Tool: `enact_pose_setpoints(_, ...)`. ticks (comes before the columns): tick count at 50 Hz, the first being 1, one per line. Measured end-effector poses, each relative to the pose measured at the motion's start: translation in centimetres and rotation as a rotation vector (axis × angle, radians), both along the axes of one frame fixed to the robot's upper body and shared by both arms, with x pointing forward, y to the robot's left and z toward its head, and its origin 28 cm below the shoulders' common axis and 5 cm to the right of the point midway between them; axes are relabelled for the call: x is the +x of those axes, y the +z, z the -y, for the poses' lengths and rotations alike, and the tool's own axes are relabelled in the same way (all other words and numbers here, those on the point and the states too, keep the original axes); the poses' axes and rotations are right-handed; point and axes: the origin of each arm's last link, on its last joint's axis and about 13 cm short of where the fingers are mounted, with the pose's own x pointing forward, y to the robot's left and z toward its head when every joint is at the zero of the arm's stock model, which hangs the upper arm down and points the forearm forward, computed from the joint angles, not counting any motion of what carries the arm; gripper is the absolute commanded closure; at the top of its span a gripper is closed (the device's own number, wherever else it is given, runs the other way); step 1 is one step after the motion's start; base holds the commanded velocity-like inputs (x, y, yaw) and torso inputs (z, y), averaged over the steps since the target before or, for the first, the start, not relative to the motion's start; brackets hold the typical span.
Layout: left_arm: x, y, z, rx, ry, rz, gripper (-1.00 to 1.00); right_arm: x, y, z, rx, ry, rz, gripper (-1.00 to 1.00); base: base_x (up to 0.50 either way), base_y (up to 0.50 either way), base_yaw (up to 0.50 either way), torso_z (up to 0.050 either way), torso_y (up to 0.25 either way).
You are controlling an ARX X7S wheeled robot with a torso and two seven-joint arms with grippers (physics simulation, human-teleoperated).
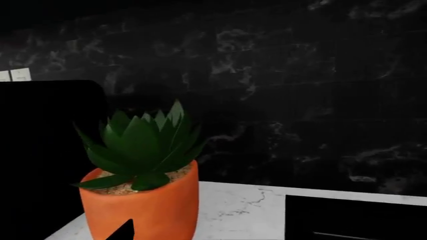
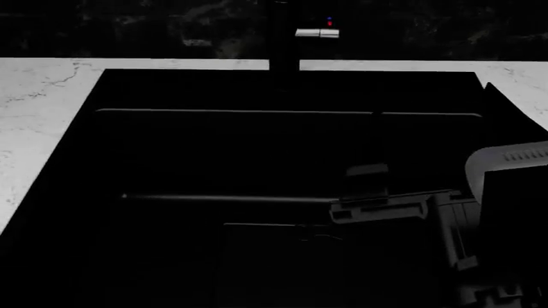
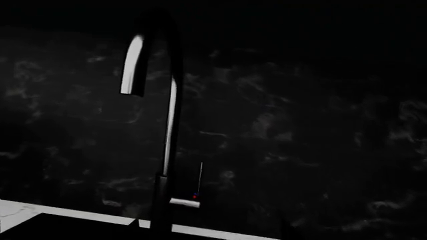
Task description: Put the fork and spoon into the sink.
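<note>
- The sink [image 2: 86, 147] lies open across the middle of the head view, its wide dark mouth unblocked from above
- At twelve o'clock the faucet [image 2: 284, 38] stands upright on the back rim, arching forward
- At four o'clock the right arm [image 2: 402, 205] reaches over the basin
- A potted succulent [image 1: 141, 175] stands on the counter [image 1: 240, 210] before the left wrist camera

The sink [image 2: 86, 128] is black, set in a white counter [image 2: 34, 115] veined with grey. The faucet [image 3: 170, 125] is dark with red and blue dots. The wall [image 1: 300, 100] is black marble, white-mottled. A green succulent [image 1: 143, 145] fills an orange pot [image 1: 160, 210].
</note>
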Motion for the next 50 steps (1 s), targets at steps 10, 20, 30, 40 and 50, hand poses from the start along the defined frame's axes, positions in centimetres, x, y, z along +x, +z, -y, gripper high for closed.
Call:
enact_pose_setpoints(10,0.0,-0.1,0.1,-0.001,-0.004,-0.003,-1.0,-0.3,-0.2,0.2,0.021,-0.015,-0.004,-1.0,0.0,0.0,0.0,0.0,0.0)
enact_pose_setpoints(20,-0.2,0.4,-0.3,-0.006,0.023,-0.03,-1.0,-0.5,-0.4,0.4,0.033,-0.023,-0.007,-1.0,0.0,0.0,0.0,0.0,0.0)
enact_pose_setpoints(30,-0.7,1.3,-1.5,-0.025,0.089,-0.107,-1.0,-0.8,-0.7,0.6,0.04,-0.033,-0.011,-1.0,0.0,0.0,0.0,0.0,0.0)
enact_pose_setpoints(40,-0.9,1.6,-2.7,-0.068,0.147,-0.176,-1.0,-0.9,-1.0,0.8,0.05,-0.038,-0.016,-1.0,0.0,0.0,0.0,0.0,0.0)
enact_pose_setpoints(50,-0.9,1.3,-3.9,-0.106,0.206,-0.24,-1.0,-0.8,-1.3,0.9,0.058,-0.036,-0.021,-1.0,0.0,0.0,0.0,0.0,0.0)
